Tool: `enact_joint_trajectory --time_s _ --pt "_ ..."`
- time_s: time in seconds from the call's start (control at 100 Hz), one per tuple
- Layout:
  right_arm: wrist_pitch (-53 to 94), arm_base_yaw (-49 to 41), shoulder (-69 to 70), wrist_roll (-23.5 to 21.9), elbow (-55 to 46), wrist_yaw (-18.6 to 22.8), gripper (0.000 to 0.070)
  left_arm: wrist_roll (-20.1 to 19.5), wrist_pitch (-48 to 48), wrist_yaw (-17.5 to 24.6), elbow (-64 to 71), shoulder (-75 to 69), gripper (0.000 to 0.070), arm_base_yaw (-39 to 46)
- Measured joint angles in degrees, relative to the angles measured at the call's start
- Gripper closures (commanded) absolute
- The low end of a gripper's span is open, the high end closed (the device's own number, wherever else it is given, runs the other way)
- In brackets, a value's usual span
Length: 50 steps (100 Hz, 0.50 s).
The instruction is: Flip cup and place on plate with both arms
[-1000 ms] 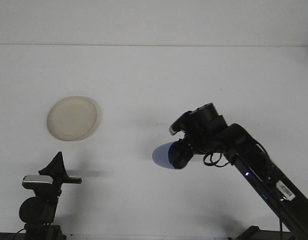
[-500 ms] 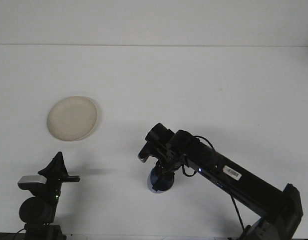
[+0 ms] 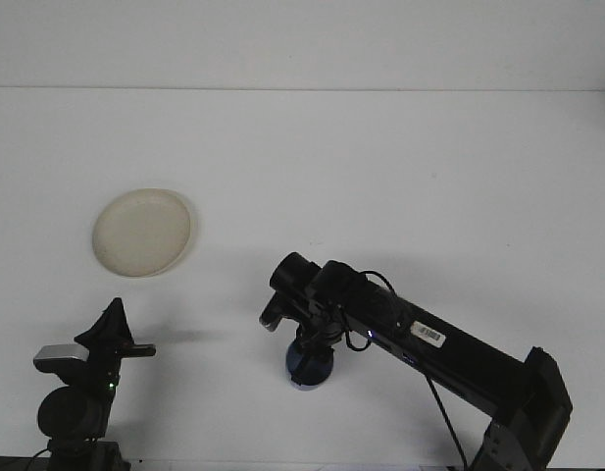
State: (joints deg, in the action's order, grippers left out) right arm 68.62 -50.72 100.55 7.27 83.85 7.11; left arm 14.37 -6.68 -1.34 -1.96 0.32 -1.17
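A blue cup (image 3: 310,367) is low over the white table (image 3: 380,177), front of centre; whether it touches the surface I cannot tell. My right gripper (image 3: 309,345) comes down on it from above and is shut on its upper part, hiding the cup's top. The right arm (image 3: 449,348) stretches in from the lower right corner. A cream plate (image 3: 142,232) lies empty at the left, well away from the cup. My left gripper (image 3: 114,332) stands at the lower left, below the plate, with nothing in it.
The left arm's base (image 3: 75,412) sits at the bottom left edge. A cable (image 3: 444,417) hangs under the right arm. The table's far edge meets a pale wall (image 3: 302,44) at the back.
The right arm has swung left and down with the blue cup, turning it from lying sideways in the air to hanging low near the table's front. The left gripper has barely moved.
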Motion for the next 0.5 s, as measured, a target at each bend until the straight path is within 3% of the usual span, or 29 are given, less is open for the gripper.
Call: enact_joint_trajectory --time_s 0.07,0.23,0.5 --pt "0.1 0.0 0.0 0.0 0.0 0.2 0.0418 0.0 0.0 0.0 0.0 0.0 0.0688 0.0" --pt "0.5 0.0 0.0 0.0 0.9 1.1 0.0412 1.2 0.0 0.0 0.0 0.0 0.0688 0.0" --pt "3.0 2.0 -4.7 0.0 11.4 3.3 0.0413 14.1 0.3 1.8 -0.1 0.0 0.0688 0.0"
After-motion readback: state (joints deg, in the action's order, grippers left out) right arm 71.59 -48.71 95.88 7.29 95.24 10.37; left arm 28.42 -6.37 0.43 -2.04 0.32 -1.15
